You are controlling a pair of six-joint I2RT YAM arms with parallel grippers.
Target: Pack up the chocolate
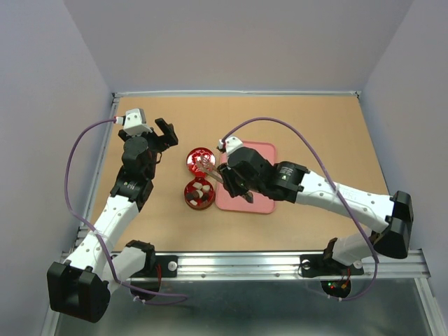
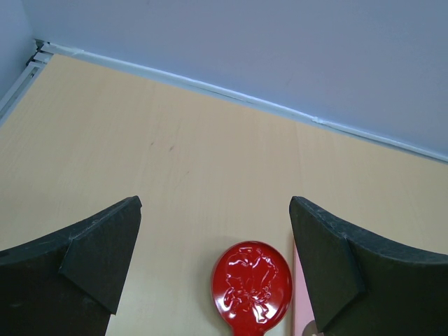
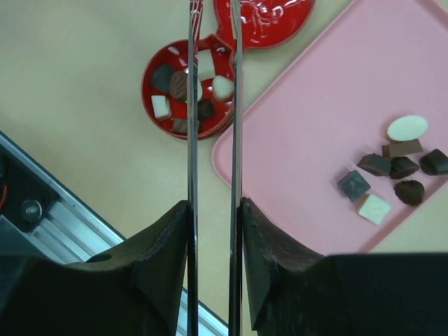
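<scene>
While the left gripper (image 2: 215,210) hangs wide open and empty above the table (image 2: 175,154) near the red lid (image 2: 252,287), the right gripper (image 3: 213,210) is clamped on metal tweezers (image 3: 190,105), whose blades stand apart and reach over that lid. Some of the chocolate (image 3: 205,64) lies in the round red tin, beside the lid; more sits loose on the pink tray (image 3: 301,133). Whether the tweezer tips carry a piece I cannot tell.
</scene>
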